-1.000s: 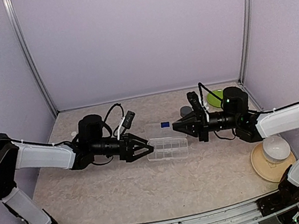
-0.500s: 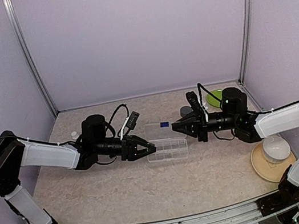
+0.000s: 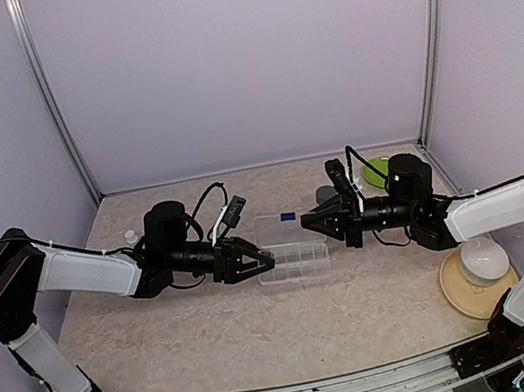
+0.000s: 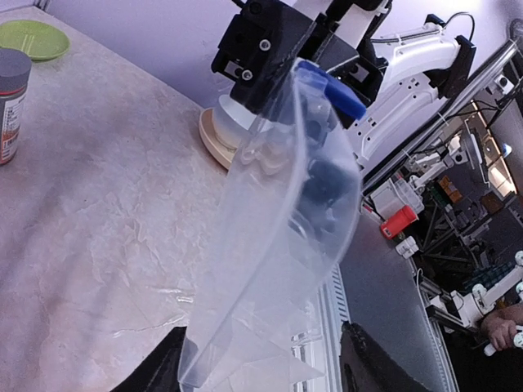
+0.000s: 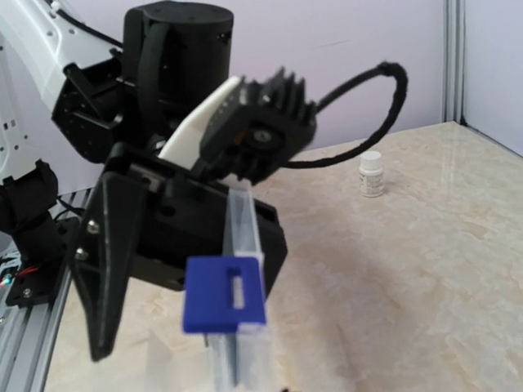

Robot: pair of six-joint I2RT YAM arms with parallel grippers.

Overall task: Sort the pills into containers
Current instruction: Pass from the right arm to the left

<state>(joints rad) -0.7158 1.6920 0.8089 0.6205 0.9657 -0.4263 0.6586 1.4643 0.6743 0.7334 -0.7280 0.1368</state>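
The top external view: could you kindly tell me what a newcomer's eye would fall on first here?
Most striking are the two black grippers facing each other mid-table at a flat, clear, rectangular plastic pill box: the left gripper is at its left end, the right gripper beside its bright blue clasp. Off to the right, a white bowl sits on a tan plate, with a round green plate farther back.

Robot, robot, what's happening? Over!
Left gripper open around end of clear rectangular plastic pill box. Right gripper by blue latch, grip unclear. No pills clearly visible. Nothing blocking.
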